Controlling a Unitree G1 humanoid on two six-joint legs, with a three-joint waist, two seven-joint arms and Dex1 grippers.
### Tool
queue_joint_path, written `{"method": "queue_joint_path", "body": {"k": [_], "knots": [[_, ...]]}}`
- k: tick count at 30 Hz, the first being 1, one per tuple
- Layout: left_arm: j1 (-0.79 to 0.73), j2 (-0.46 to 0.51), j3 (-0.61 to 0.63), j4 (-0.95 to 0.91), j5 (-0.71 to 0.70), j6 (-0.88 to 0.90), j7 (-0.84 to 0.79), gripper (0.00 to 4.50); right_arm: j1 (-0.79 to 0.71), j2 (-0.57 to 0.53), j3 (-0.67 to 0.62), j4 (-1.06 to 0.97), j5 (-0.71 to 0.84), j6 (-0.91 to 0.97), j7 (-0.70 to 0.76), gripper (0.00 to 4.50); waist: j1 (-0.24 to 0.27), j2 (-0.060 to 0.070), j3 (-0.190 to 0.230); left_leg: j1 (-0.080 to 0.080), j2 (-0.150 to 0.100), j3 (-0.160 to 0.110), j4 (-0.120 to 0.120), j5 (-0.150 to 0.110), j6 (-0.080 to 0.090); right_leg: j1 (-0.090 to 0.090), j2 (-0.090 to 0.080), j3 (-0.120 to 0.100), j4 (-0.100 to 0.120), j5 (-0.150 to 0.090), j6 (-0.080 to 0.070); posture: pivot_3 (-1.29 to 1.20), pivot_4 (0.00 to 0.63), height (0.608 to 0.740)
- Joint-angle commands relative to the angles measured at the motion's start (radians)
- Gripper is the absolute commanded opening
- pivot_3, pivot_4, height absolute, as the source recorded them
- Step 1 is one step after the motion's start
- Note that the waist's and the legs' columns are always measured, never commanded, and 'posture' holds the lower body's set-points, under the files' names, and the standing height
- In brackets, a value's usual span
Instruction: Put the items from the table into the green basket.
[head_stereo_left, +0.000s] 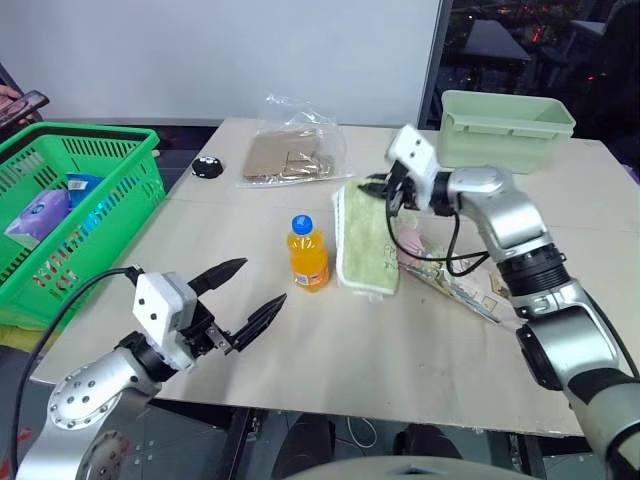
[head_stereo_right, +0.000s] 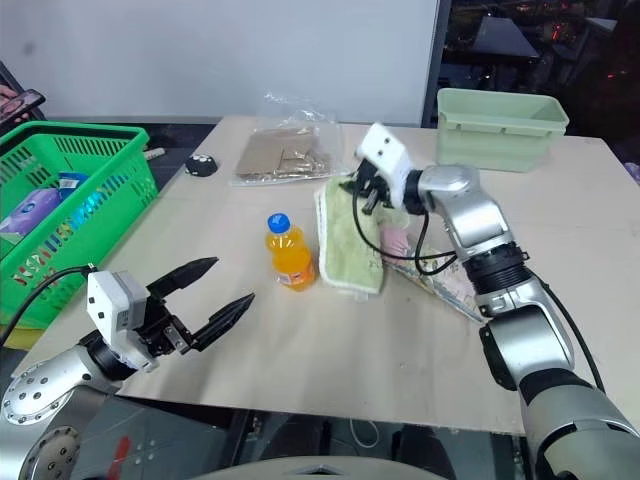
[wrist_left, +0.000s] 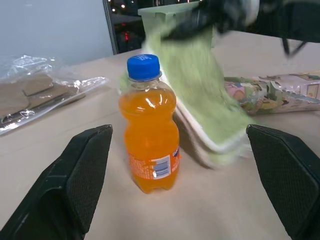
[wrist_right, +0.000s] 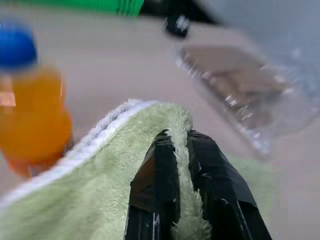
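- Plainly, no writing can be read anywhere: the orange drink bottle (head_stereo_left: 309, 252) wears a small label low on its body with dark and white patches, too small to make out, and the long pink carton (head_stereo_left: 452, 283) shows printed pictures but no legible words.
- Around them on the worktop (head_stereo_left: 330, 340): a clear plastic bag (head_stereo_left: 292, 152) holding flat brown pieces lies toward the far side, a small black round object (head_stereo_left: 207, 167) sits just beside the bag on the basket's side, and a pale green solid-walled tub (head_stereo_left: 503, 128) stands at the far right corner.
- At the far left edge, a person's hand holds a dark phone (head_stereo_left: 22, 106) beyond the basket.
- The green basket (head_stereo_left: 60, 215), bright green with slotted lattice sides, stands off the worktop's left edge; a purple pack (head_stereo_left: 40, 214) and a blue pack (head_stereo_left: 82, 186) already lie inside it.
- The bottle stands upright near the middle of the worktop, orange with a blue cap, directly ahead of the left gripper (head_stereo_left: 247, 295), whose two black fingers are spread wide with nothing between them.
- The right gripper (wrist_right: 181, 142) is clamped on the upper edge of a fluffy pale green cloth (head_stereo_left: 365, 243) with a white border; the cloth hangs from it, its lower end at the worktop just right of the bottle.
- The carton lies flat, right of the cloth, partly hidden behind it and beneath the right arm.
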Motion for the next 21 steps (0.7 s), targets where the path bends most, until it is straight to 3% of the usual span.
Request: {"method": "queue_joint_path", "body": {"k": [1, 9, 14, 18, 21], "knots": [[-0.013, -0.006, -0.004, 0.017, 0.003, -0.044, -0.020, 4.50, -0.095, -0.073, -0.246, 0.021, 0.086, 0.053, -0.132, 0.04, 0.002, 0.002, 0.001, 0.000, 0.000, 0.000, 0.000, 0.000, 0.000, 0.000, 0.000, 0.000, 0.000, 0.000, 0.000, 0.17, 0.000, 0.740], [-0.037, -0.013, -0.021, 0.066, 0.005, -0.086, -0.055, 4.50, -0.204, -0.316, -0.477, 0.183, 0.058, -0.052, -0.377, 0.04, -0.002, 0.005, 0.003, -0.001, 0.000, 0.003, -0.001, 0.000, 0.000, -0.001, 0.000, 0.003, -0.003, 0.000, -0.001, 0.14, 0.000, 0.740], [-0.074, 0.003, -0.039, 0.071, -0.012, -0.087, -0.088, 4.50, -0.061, -0.444, -0.444, 0.182, -0.027, -0.037, -0.402, 0.04, -0.026, 0.006, 0.003, 0.000, 0.000, 0.004, -0.003, 0.000, 0.000, -0.002, 0.000, 0.005, -0.002, 0.000, -0.002, 0.12, 0.000, 0.740], [-0.107, 0.018, -0.069, 0.059, -0.029, -0.068, -0.115, 4.50, 0.083, -0.449, -0.395, 0.264, -0.093, -0.089, -0.431, 0.04, -0.045, 0.006, 0.003, 0.001, 0.000, 0.007, -0.001, 0.000, 0.000, -0.001, 0.000, 0.008, -0.002, 0.000, -0.001, 0.10, 0.000, 0.740], [-0.149, 0.041, -0.107, 0.056, -0.046, -0.044, -0.140, 4.50, 0.153, -0.428, -0.335, 0.435, -0.149, -0.177, -0.452, 0.04, -0.060, 0.008, 0.004, 0.001, 0.000, 0.008, 0.001, 0.000, 0.001, 0.000, 0.000, 0.010, -0.001, 0.000, -0.001, 0.10, 0.000, 0.740]]}}
